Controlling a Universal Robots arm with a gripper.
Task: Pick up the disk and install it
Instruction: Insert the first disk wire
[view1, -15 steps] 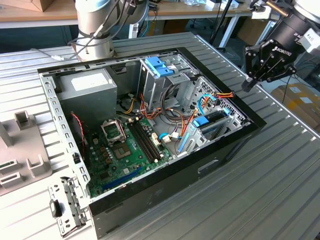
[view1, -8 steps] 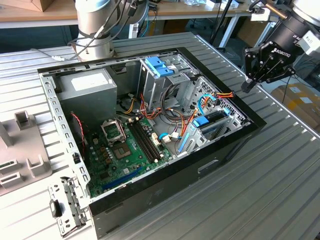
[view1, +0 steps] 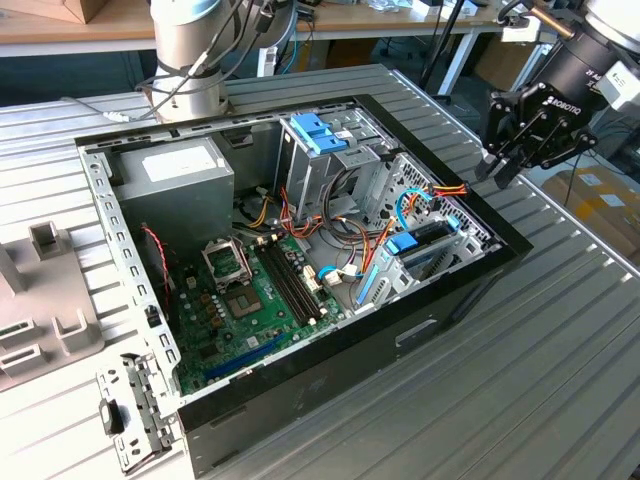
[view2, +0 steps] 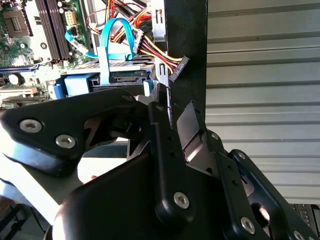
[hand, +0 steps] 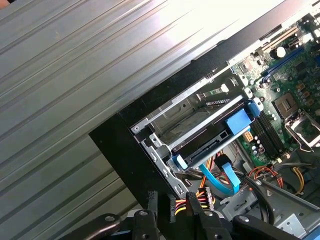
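The disk (view1: 425, 247) stands on edge in the drive bay at the corner of the open computer case (view1: 330, 370) on the exterior view's right. It is dark, with blue side rails and a blue tab. In the first wrist view the disk (hand: 205, 138) sits inside the metal cage, and a light-blue cable (hand: 220, 176) runs close to its end. The disk's connector edge (view2: 125, 76) appears in the second wrist view beyond the fingers. My gripper (view1: 498, 168) hangs above the case's outer wall, up and away from the bay. Its fingertips (view2: 190, 131) are partly open, with nothing between them.
Inside the case are a grey power supply (view1: 180, 180), a green motherboard (view1: 250, 295), a light-blue latch piece (view1: 320, 133) and loose coloured wires (view1: 440, 192). The arm's base (view1: 190, 60) stands behind the case. A metal bracket (view1: 130, 410) and a grey fixture (view1: 40, 310) lie on the slatted table.
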